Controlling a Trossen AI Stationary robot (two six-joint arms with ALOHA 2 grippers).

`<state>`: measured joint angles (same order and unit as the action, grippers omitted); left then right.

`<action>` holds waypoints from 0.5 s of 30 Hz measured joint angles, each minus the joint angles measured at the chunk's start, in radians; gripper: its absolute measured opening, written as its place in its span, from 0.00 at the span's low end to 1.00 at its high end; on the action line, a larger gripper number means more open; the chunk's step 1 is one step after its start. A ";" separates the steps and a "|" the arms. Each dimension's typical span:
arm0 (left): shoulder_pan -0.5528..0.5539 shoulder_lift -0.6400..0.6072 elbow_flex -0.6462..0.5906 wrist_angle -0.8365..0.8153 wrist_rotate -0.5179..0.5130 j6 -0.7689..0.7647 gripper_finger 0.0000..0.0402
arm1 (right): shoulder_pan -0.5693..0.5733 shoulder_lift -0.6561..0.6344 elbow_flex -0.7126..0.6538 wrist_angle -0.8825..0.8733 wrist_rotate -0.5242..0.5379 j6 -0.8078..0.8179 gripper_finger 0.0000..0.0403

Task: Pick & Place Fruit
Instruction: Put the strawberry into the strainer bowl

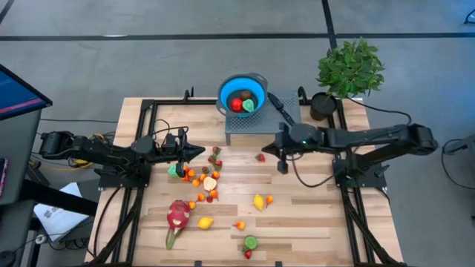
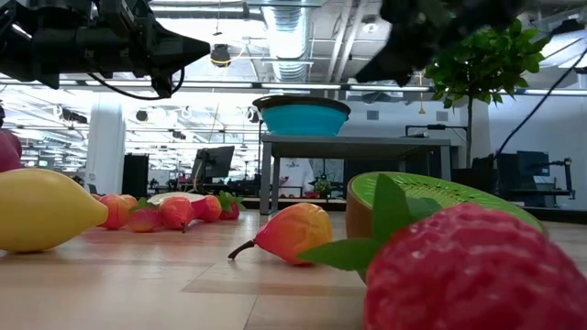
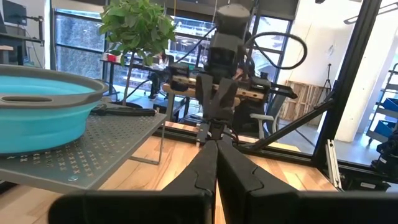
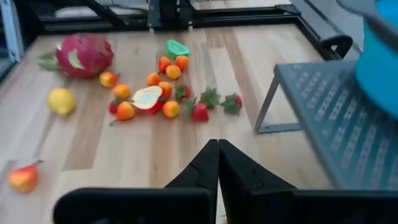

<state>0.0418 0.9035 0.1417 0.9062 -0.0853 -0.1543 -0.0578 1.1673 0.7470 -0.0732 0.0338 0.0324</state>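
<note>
Small toy fruits lie on the wooden table: a cluster [image 1: 202,178] [image 4: 155,96] near the middle left, a pink dragon fruit [image 1: 178,215] [image 4: 84,55], two lemons [image 1: 205,222] [image 1: 258,201] and a strawberry [image 1: 260,157]. A blue bowl [image 1: 242,95] holding red and green fruit stands on a grey perforated stand [image 1: 256,127]. My left gripper [image 1: 200,152] [image 3: 216,146] hovers shut above the cluster's far side. My right gripper [image 1: 266,152] [image 4: 217,146] hangs shut in front of the stand, above the strawberry, with nothing between its fingers.
A black-handled knife [image 1: 280,106] lies on the stand beside the bowl. A potted plant [image 1: 349,68] stands at the far right corner. A kiwi half [image 1: 251,242] and a strawberry [image 2: 477,266] lie near the front edge. Black frame rails [image 1: 141,141] run along the table's sides.
</note>
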 joint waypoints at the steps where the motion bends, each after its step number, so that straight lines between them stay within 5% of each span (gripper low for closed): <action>1: 0.000 0.000 0.000 0.000 0.000 0.000 0.00 | 0.000 -0.023 -0.025 0.005 0.000 0.026 0.01; 15: 0.000 0.000 0.000 0.000 0.000 0.000 0.00 | 0.074 -0.171 -0.305 0.162 0.138 0.227 0.01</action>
<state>0.0414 0.9035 0.1417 0.9058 -0.0853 -0.1543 0.0161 0.9959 0.4416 0.0885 0.1717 0.2599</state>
